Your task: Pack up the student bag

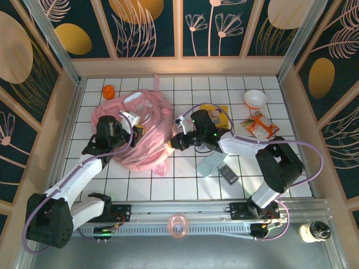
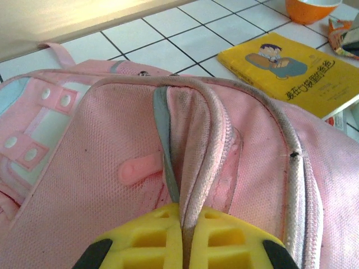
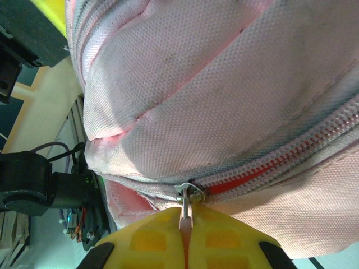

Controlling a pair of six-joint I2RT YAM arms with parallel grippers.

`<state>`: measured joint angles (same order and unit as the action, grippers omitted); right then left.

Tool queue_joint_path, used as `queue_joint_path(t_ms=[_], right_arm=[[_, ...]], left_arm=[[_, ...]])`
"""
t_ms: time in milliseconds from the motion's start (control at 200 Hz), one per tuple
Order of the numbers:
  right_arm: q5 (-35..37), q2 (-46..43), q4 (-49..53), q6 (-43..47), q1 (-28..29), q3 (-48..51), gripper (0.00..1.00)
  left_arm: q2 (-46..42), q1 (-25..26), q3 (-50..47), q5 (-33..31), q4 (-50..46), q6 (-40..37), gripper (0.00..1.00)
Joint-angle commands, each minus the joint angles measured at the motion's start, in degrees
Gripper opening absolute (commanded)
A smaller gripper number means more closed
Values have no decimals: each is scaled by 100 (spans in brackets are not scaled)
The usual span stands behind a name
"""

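A book [image 2: 289, 70] seemingly lies right of student bag [image 1: 151, 120], bowl [image 1: 255, 99] beyond.

The soft pink student bag [image 1: 150, 143] lies slumped and crumpled, left of centre.

Pink student bag [image 1: 140, 134] hogs the left-centre worktop [image 1: 185, 89]. Left hand [image 1: 132, 120] and right hand [image 1: 171, 143] are both clamped on it, arms crossing the near tiles. Right side crowded: yellow book [image 1: 219, 112], snack packet [image 1: 259, 126], bowl [image 1: 255, 99], pale box [image 1: 210, 164], dark flat item [image 1: 228, 174]. Open lanes: far-centre tiles and the near strip below the bag.
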<state>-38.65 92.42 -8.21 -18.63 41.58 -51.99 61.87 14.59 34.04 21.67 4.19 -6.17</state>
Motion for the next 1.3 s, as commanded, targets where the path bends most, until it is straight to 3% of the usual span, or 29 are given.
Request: queue_joint_path(t_ms=[0,205,385,455,530,580,736,1126,1186,1296], right_arm=[[121,-148,-219,-194,220,18,0],[543,-136,-92,-576,1017,-227,0],[784,-84,-736,-1307,1547,-162,0],[919,-233,-945,-1480,1551,-32,17],[1266,-586,-970,-1720,1388,221,50],[1477,-886,-1011,-1989,1197,487,64],[1649,-1665,-1034,-3326,350,1219,77],[1053,-724,-2471,-4489,226,906,78],[1086,-557,-2788,-4597,313,813,68],[1432,-442,-3189,-4800,428,804,30]], left_arm=[[-166,-26,-88,-335,815,708,0],[-64,-34,-138,-756,1341,1261,0],[184,-29,52,-572,1527,1432,0],[199,-29,140,-293,1480,1218,0],[157,-30,232,80,1334,858,0],[118,-29,275,305,1275,654,0],[110,-31,461,1264,995,-86,0],[122,-35,784,2342,495,-1097,0],[164,-28,813,2115,487,-1002,0],[262,-34,841,1235,574,-675,0]])
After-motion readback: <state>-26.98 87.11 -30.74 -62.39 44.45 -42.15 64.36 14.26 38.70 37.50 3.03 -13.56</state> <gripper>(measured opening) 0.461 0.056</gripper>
